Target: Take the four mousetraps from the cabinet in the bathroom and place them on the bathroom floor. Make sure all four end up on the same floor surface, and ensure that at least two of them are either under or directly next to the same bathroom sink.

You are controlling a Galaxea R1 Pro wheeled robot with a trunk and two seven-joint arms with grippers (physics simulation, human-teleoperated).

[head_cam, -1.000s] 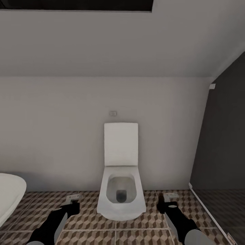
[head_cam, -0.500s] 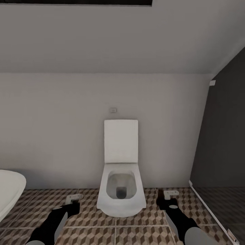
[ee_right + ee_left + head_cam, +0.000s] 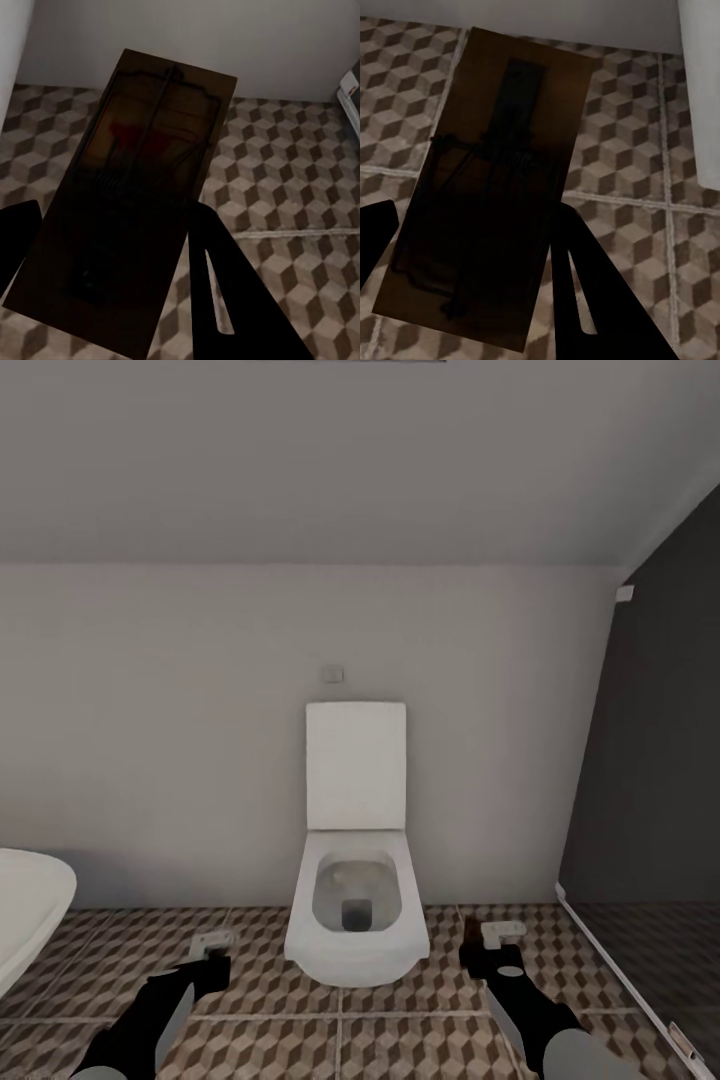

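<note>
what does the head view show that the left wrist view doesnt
The head view alone gives the toilet's open bowl, its raised lid, the dark panel and the right hand with its mousetrap. The left wrist view alone gives the wire on the left hand's mousetrap, close up. Both show the cube-patterned floor.
</note>
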